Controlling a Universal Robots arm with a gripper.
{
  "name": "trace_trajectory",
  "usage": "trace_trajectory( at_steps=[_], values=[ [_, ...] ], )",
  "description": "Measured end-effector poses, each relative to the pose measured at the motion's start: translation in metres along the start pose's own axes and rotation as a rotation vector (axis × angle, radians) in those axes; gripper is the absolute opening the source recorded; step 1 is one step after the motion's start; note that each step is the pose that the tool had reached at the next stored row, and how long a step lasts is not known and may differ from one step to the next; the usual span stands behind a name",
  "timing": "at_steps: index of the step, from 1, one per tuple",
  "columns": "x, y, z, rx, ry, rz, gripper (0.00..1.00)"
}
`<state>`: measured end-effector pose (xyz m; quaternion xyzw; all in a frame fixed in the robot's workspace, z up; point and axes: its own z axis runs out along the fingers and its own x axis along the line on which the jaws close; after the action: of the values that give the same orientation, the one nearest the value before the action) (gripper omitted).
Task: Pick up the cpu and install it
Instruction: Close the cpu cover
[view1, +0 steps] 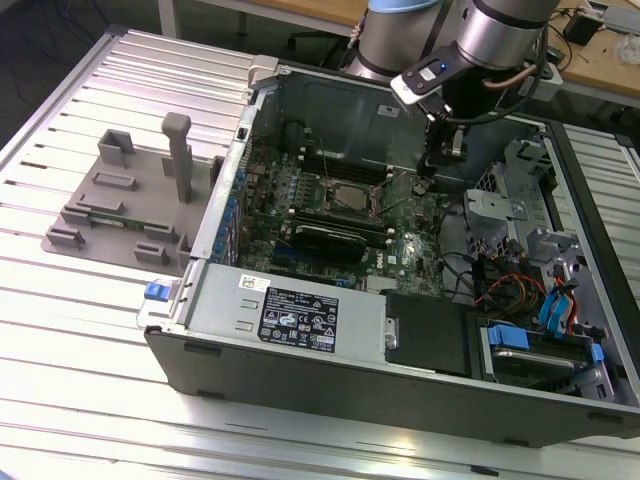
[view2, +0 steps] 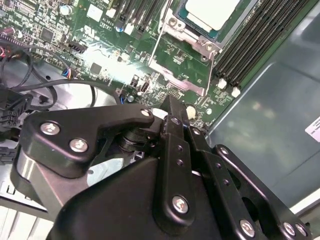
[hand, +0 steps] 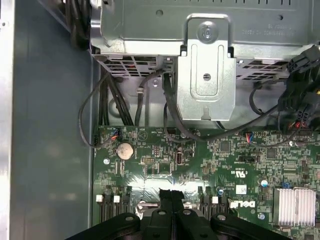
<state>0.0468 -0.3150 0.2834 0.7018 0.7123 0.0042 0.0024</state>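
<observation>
At the exterior view's left, a grey plastic fixture (view1: 130, 205) with a tall post lay on the ribbed metal table (view1: 60, 330). Just to its right sat the open computer case (view1: 330, 375), which reached all the way to the exterior view's right. A green board (view1: 270, 200) lay flat inside it.

The cpu (view1: 350, 197) — a small, flat, silvery square — sat in its socket on the board, in the upper middle of the exterior view. Just below it in that picture lay a long black card (view1: 335, 238). In the second wrist view the cpu (view2: 210, 11) looked pale and lay flat inside a metal frame, with long black slots (view2: 250, 40) beside it.

A little to the right of the cpu, the gripper (view1: 423, 184) hung down from the arm (view1: 490, 30) at the top of the exterior view. Its tip was low over the board, near the socket but apart from it. In both wrist views its two black fingers (hand: 165, 200) were pressed together — nothing was held between them.

Further right in the exterior view stood a grey metal cage (view1: 500, 215), and below it lay a bunch of coloured wires (view1: 500, 290). In the first wrist view a round silver battery (hand: 124, 149) sat on the board.
</observation>
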Motion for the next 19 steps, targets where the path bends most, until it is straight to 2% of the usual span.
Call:
trace_trajectory(
  at_steps=[2, 5, 7, 12, 19],
  values=[
    [0.0, 0.0007, 0.0029, 0.0044, 0.0, 0.0, 0.11],
    [-0.0001, 0.0025, 0.0104, 0.0215, 0.0003, 0.0, 0.11],
    [-0.0001, 0.0065, 0.0127, 0.0221, 0.0005, 0.0, 0.11],
    [-0.0002, 0.0064, 0.0196, 0.0164, 0.0001, 0.0, 0.11],
    [-0.0002, 0.0062, 0.036, 0.0151, 0.0001, -0.001, 0.11]
  ],
)
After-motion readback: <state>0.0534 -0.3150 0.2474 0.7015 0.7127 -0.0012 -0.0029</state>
